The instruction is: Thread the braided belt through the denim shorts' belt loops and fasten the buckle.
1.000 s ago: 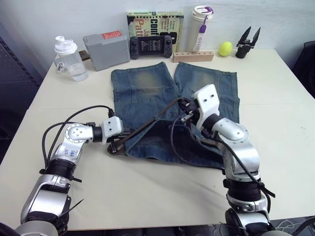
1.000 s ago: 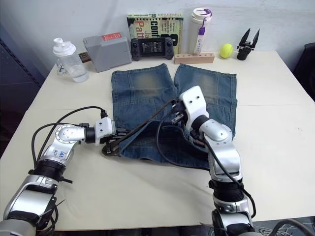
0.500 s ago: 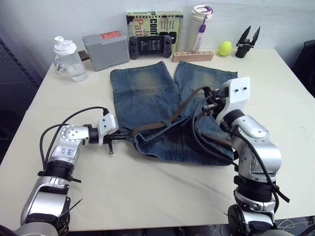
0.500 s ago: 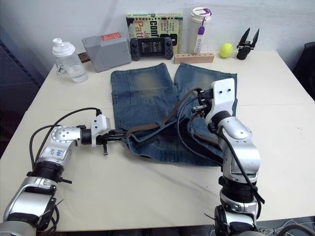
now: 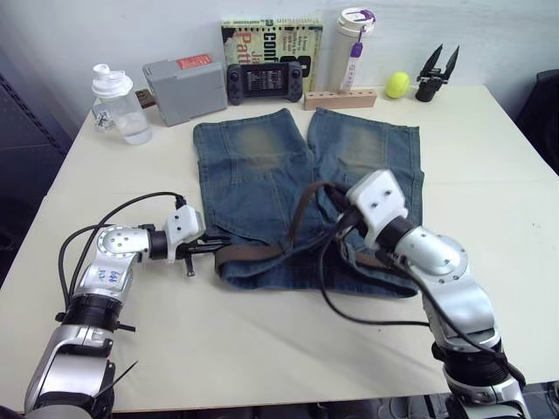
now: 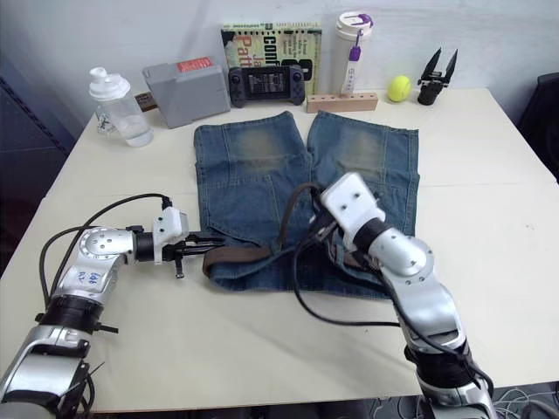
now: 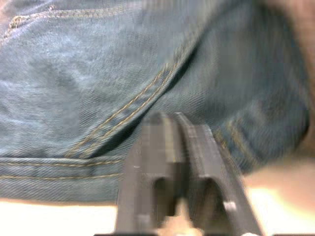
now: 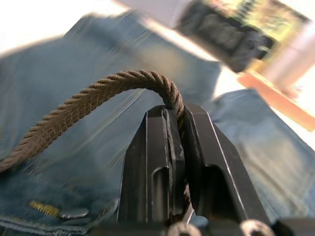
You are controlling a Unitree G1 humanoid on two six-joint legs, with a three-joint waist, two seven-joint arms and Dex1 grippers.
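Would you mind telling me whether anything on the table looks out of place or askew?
Yes: the braided belt arches up off the denim shorts instead of lying flat, pinched in the right gripper. The shorts' near edge is bunched.

Head stereo looks down, sharing denim shorts (image 5: 306, 192); wrist cams close.

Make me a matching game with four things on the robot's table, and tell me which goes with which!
Things:
1. tennis ball
2. denim shorts
3. braided belt
4. shaker bottle

Descriptions:
A. faded blue
B. brown, pinched in the right gripper
C. yellow-green, near the far right corner
D. clear with a white lid, far left

Pairs: 1-C, 2-A, 3-B, 4-D
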